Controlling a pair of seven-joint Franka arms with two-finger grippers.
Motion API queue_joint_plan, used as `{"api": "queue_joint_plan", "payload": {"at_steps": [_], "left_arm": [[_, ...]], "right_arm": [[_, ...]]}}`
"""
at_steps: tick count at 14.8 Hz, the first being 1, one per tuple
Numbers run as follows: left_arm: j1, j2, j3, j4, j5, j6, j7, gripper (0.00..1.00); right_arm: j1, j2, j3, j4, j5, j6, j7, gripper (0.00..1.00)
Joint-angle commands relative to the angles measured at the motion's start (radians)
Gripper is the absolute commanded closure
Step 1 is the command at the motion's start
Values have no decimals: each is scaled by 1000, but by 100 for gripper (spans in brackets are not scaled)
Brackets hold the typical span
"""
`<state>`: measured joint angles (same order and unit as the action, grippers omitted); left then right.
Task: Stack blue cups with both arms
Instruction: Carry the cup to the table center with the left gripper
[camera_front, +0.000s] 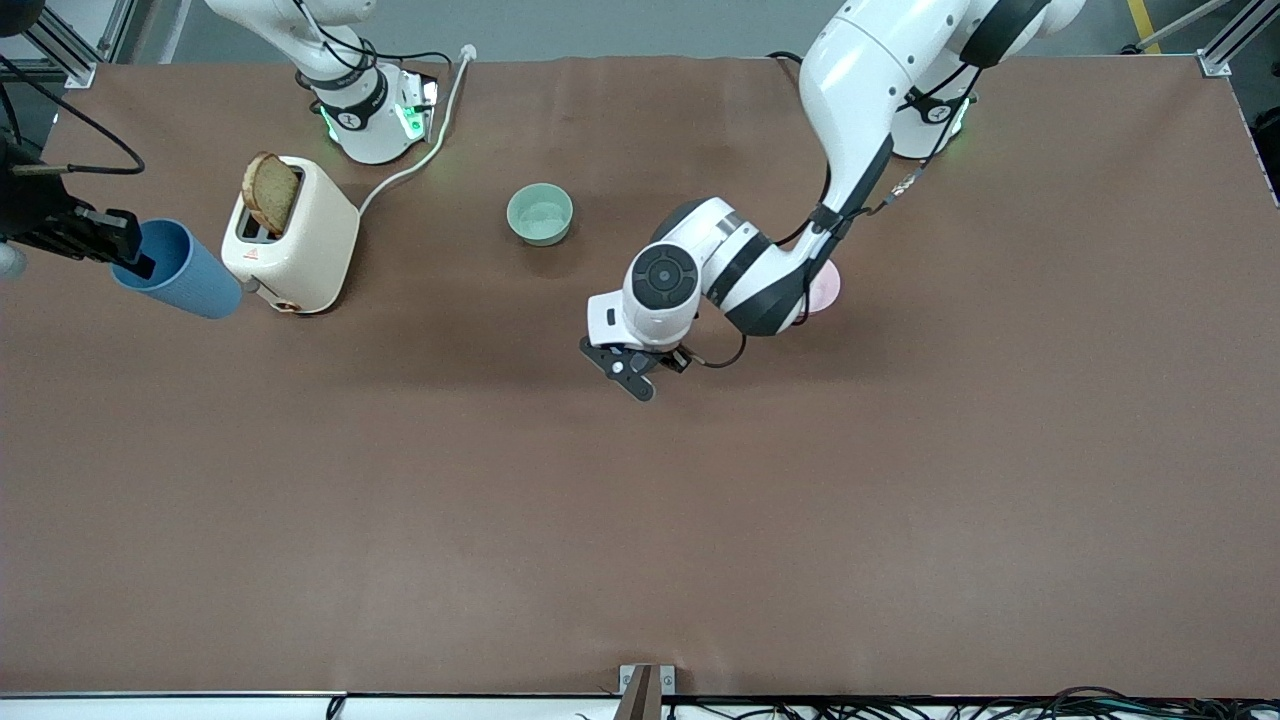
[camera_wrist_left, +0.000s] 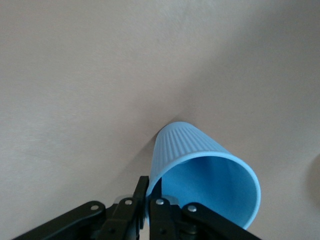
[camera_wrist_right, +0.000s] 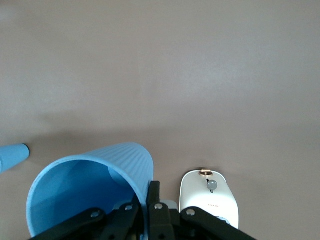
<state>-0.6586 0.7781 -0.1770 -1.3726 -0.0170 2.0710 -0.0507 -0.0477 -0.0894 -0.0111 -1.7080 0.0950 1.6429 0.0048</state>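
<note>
1. At the right arm's end of the brown worktop (camera_front: 640, 520), the right end effector (camera_front: 133, 262) is hovering high above it near the edge. You are seeing it pinching the first blue cup (camera_front: 185, 272), a small, matte, ribbed, tapered tumbler without a handle.
2. In the right wrist view, its fingers (camera_wrist_right: 154, 192) are pressing together on the rim wall, one inside the mouth and one outside. The first blue cup is tilting in the air, its mouth pointing toward the end effector and its base toward the toaster.
3. Just beside that cup, a cream, boxy toaster (camera_front: 300, 250) is standing on the worktop. A slice of brown bread (camera_front: 270, 192) is sticking up from its slot.
4. The left arm is reaching in from its base, and the left end effector (camera_front: 630, 375) is hovering over the bare middle of the worktop.
5. In the left wrist view, this end effector (camera_wrist_left: 148, 197) is gripping the second blue cup (camera_wrist_left: 200, 170), a matching ribbed tumbler, by its rim wall, with the fingers closing on either side of the wall. The cup is tilting, its base pointing down toward the worktop. You are not seeing this cup in the front view, where the wrist is covering it.
6. A round pale green bowl (camera_front: 540, 214) is sitting between the two arm bases.
7. A pink bowl (camera_front: 825, 288) is peeking out from under the left arm.
</note>
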Motion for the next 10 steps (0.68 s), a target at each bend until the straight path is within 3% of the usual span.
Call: {"api": "queue_joint_plan", "payload": {"at_steps": [1,2,3,4,7,10], "left_arm": [[-10,26,13,26,23,0,-20,91],[-10,26,14,26,23,6,-20,71],[-10,18,14,26,25,6,-23,26],[-12,1,16,26,25,4,-26,1],[-6,-87,11,26,19,-38,-31,0],[5,-180,13,29,11,-170,-32,0]], "right_arm": [[3,66,-1,97,-15,-21,18,98],[2,83,-1,123,-17,-32,18,98],[2,97,-1,149,-17,-47,17,98],[0,109,-1,166,-17,-63,17,98],[2,111,-1,162,-15,-69,15,98],[3,111,-1,162,-15,-94,24,98]]}}
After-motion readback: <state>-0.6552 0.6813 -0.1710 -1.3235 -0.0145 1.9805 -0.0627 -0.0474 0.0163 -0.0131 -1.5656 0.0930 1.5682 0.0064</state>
